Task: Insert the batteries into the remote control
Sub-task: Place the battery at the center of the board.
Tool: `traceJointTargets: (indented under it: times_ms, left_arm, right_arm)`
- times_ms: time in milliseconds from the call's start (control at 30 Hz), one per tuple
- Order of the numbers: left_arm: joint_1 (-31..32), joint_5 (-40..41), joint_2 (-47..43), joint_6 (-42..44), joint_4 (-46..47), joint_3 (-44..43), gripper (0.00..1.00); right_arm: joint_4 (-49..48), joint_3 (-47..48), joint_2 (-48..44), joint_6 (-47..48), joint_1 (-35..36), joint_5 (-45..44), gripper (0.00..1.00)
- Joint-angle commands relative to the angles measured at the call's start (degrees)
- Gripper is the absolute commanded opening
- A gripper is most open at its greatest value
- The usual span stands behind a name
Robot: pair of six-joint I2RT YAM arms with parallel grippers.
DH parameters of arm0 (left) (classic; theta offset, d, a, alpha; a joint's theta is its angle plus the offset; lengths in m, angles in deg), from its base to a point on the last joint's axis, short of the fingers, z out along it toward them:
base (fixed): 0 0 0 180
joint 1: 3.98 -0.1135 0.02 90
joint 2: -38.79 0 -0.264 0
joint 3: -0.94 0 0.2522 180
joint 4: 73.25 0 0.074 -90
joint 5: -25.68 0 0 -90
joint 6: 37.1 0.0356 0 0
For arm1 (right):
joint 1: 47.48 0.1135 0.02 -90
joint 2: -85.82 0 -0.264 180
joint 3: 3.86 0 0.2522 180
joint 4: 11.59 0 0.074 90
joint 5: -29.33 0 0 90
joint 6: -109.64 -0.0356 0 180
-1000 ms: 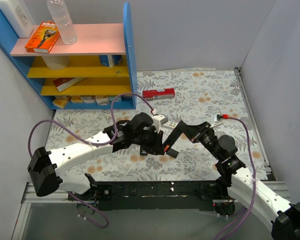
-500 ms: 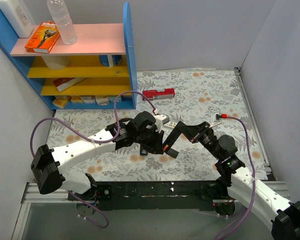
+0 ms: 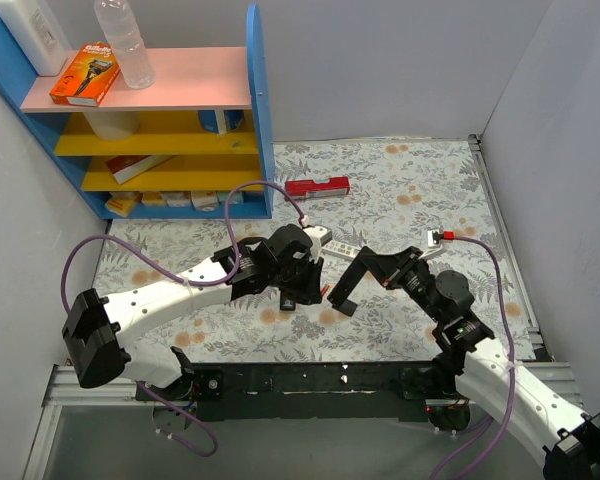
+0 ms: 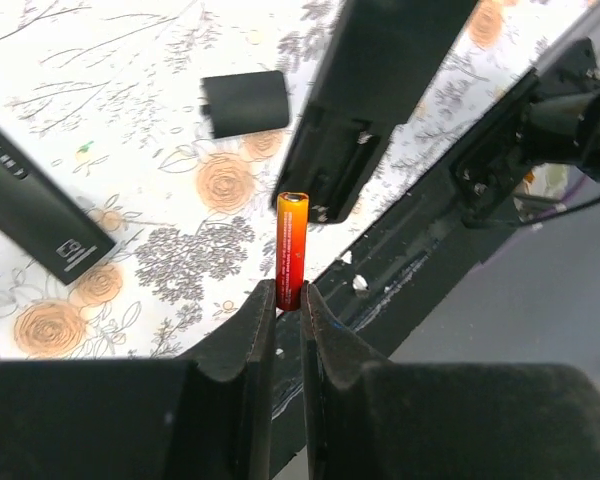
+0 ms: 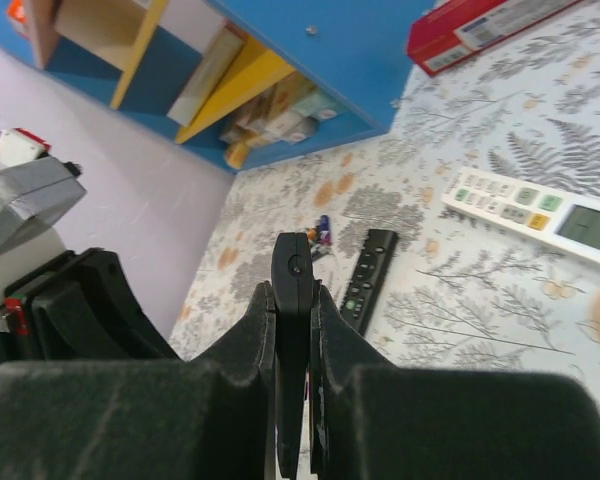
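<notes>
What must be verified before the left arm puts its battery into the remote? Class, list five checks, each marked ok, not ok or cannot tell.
1. Battery gripped: ok, the left gripper is shut on its lower end.
2. Remote control held off the table: ok, the right gripper is shut on it.
3. Back cover removed: ok, it lies apart from the remote.
4. Battery lined up with the open compartment: not ok, it sits outside it, angled to the remote's length.
5. Polarity matched to the contacts: cannot tell.
</notes>
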State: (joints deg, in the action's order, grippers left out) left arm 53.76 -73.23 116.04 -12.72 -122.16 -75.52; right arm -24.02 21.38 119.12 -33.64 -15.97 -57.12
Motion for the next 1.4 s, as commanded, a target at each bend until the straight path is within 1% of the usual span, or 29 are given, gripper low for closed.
traceJointTargets:
  times_ms: [0, 33, 67, 133, 167, 233, 267, 333, 367, 467, 733, 767, 867, 900, 967, 1000, 1067, 1133, 1200, 1233, 1367]
  left_arm:
    - [0.2, 9.4, -0.7, -4.9, -1.5, 1.9, 0.0]
    - [0.2, 11.4, -0.5, -6.0, -1.7, 2.5, 0.0]
    - [-0.1, 15.4, 0.0, -6.8, -2.3, 3.1, 0.0]
    - [-0.8, 19.3, 0.9, -10.0, -3.3, 5.0, 0.0]
    - [-2.5, 21.5, 2.1, -11.4, -5.2, 5.4, 0.0]
    - [-5.1, 22.3, 3.1, -15.7, -6.8, 7.1, 0.0]
    - [-7.8, 22.8, 3.3, -17.2, -7.6, 7.9, 0.0]
    - [-10.3, 24.1, 2.7, -19.6, -7.6, 10.9, 0.0]
    - [-12.3, 24.4, 2.4, -20.0, -6.6, 11.9, 0.0]
    - [-15.3, 24.5, 2.2, -19.9, -5.0, 14.6, 0.0]
    - [-17.3, 25.7, 8.5, -18.8, -2.7, 15.1, 0.0]
    - [-17.5, 26.7, 9.9, -18.7, -2.6, 14.8, 0.01]
    - [-17.7, 28.5, 11.6, -18.5, -2.3, 14.3, 0.07]
    - [-17.9, 28.9, 12.0, -18.3, -2.3, 14.1, 0.12]
    - [-18.3, 29.4, 12.6, -18.0, -2.0, 13.7, 0.15]
    - [-18.3, 29.6, 13.1, -18.0, -1.9, 13.4, 0.2]
    - [-18.3, 29.6, 13.4, -17.6, -2.3, 12.9, 0.26]
    - [-18.3, 29.6, 13.6, -17.6, -2.6, 12.2, 0.28]
    - [-18.3, 29.6, 13.4, -17.9, -3.2, 11.8, 0.32]
    - [-18.4, 29.6, 12.9, -17.9, -3.5, 11.4, 0.39]
    - [-18.5, 29.6, 10.6, -18.4, -5.8, 9.9, 0.52]
  right_arm:
    - [9.2, 3.2, -3.8, 6.4, -0.3, -7.0, 0.01]
    - [11.4, 3.5, -4.3, 7.0, -0.3, -7.5, 0.01]
    - [12.2, 3.5, -4.6, 7.6, -0.3, -7.8, 0.01]
    - [13.5, 3.5, -5.7, 7.7, -0.3, -8.0, 0.01]
    - [13.8, 3.5, -5.9, 7.7, -0.3, -8.0, 0.01]
    - [14.4, 3.5, -6.4, 7.7, -0.3, -7.9, 0.01]
    - [14.8, 3.6, -6.6, 7.8, -0.3, -7.9, 0.01]
    - [15.2, 3.7, -7.0, 7.8, -0.3, -8.0, 0.01]
    - [15.6, 3.7, -7.2, 7.7, -0.3, -8.0, 0.01]
    - [16.1, 3.8, -7.5, 8.0, -0.3, -7.8, 0.01]
    - [15.1, 3.8, -6.4, 8.3, -0.3, -6.7, 0.01]
    - [14.9, 3.9, -6.2, 8.4, -0.3, -6.6, 0.01]
    - [14.9, 4.4, -5.8, 8.9, -0.3, -6.2, 0.01]
    - [14.9, 4.6, -5.9, 9.1, -0.3, -6.2, 0.01]
    - [15.4, 4.7, -6.0, 9.3, -0.3, -6.2, 0.01]
    - [15.5, 4.7, -6.0, 9.3, -0.3, -6.3, 0.01]
    - [15.6, 4.7, -6.0, 9.4, -0.3, -6.3, 0.01]
    - [15.7, 4.6, -6.0, 9.4, -0.3, -6.4, 0.01]
    - [15.7, 4.6, -6.0, 9.6, -0.4, -6.5, 0.01]
    - [15.7, 4.6, -6.1, 9.6, -0.4, -6.5, 0.01]
    - [15.7, 5.3, -5.2, 10.4, -0.4, -6.5, 0.01]
